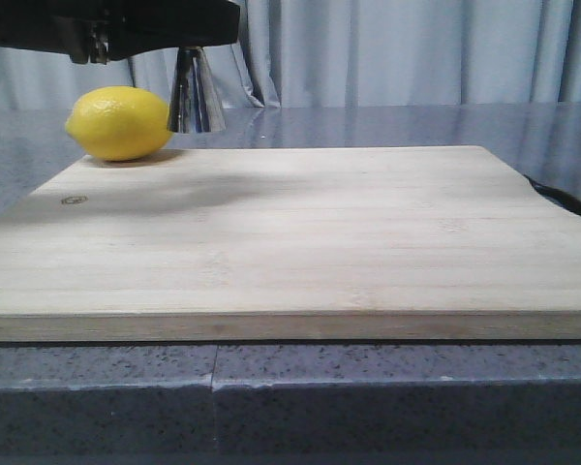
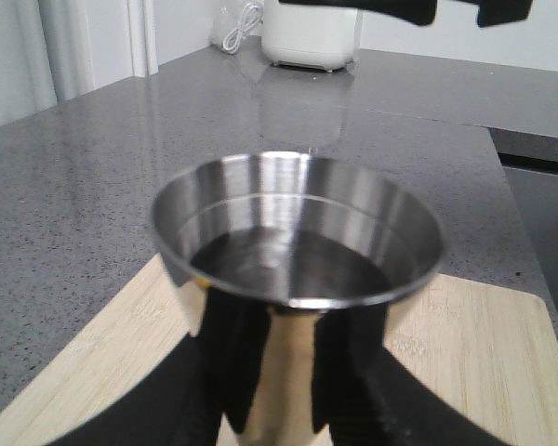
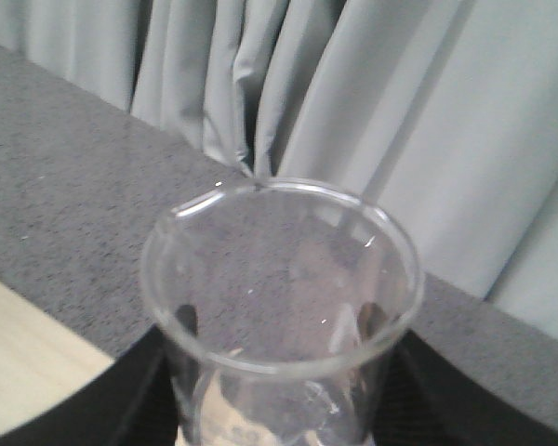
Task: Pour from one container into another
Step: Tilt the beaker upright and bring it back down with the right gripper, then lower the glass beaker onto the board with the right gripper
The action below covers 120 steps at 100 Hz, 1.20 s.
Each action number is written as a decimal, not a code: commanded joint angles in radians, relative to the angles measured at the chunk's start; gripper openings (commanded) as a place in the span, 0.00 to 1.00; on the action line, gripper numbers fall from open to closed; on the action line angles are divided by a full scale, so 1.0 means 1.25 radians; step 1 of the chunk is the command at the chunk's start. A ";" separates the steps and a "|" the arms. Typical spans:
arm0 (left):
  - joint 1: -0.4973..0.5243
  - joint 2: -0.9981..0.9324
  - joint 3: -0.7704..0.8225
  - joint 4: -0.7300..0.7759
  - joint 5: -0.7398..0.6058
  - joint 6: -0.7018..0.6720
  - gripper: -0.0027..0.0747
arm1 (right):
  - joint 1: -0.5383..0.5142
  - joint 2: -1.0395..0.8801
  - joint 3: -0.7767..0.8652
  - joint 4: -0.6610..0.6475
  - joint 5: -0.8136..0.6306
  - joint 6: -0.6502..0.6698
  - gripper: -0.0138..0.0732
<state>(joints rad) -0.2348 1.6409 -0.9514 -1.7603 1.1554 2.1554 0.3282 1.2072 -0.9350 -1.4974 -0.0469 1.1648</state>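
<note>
My left gripper is shut on the narrow waist of the steel jigger, which stands upright with its mouth open toward the camera. Its inside looks dark; I cannot tell whether it holds liquid. In the front view only the jigger's lower cone shows at the far left, under the left arm and just above the cutting board's back corner. My right gripper is shut on the clear glass beaker, held upright over the grey counter beside the board. The right gripper is out of the front view.
A yellow lemon lies on the far-left corner of the wooden cutting board, right beside the jigger. A white appliance with a cable stands on the grey counter. Grey curtains hang behind.
</note>
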 commanded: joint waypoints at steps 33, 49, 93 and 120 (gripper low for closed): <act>-0.007 -0.037 -0.025 -0.072 0.081 -0.005 0.30 | -0.251 0.019 0.069 -0.005 -0.475 -0.002 0.52; -0.007 -0.037 -0.025 -0.072 0.081 -0.005 0.30 | -0.263 0.078 0.069 -0.005 -0.547 -0.060 0.52; -0.007 -0.037 -0.025 -0.072 0.081 -0.005 0.30 | -0.263 0.249 0.037 0.099 -0.563 -0.157 0.52; -0.007 -0.037 -0.025 -0.072 0.081 -0.005 0.30 | -0.263 0.321 -0.017 0.101 -0.563 -0.157 0.52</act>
<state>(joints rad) -0.2348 1.6409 -0.9514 -1.7583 1.1554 2.1554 0.0052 1.6258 -0.9100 -1.4171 -0.7187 0.9807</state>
